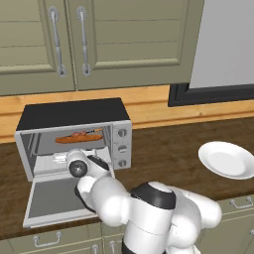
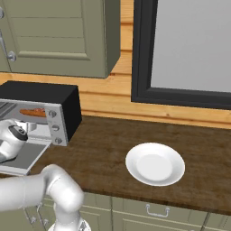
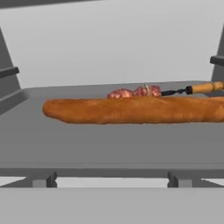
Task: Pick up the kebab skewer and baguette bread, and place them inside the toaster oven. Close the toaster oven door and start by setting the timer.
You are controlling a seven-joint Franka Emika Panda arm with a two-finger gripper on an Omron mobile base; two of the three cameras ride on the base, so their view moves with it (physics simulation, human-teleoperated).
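Baguette (image 3: 131,110) and skewer (image 3: 144,91) lie on the rack inside the open oven (image 1: 74,139).
The skewer sits just behind the loaf, toward the rack's back edge. The door (image 1: 54,198) hangs down flat; the gripper is spread wide and empty at the oven mouth.

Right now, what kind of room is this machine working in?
A kitchen, most likely: a toaster oven sits open on a wooden counter, cupboards hang above, and a white plate waits nearby.
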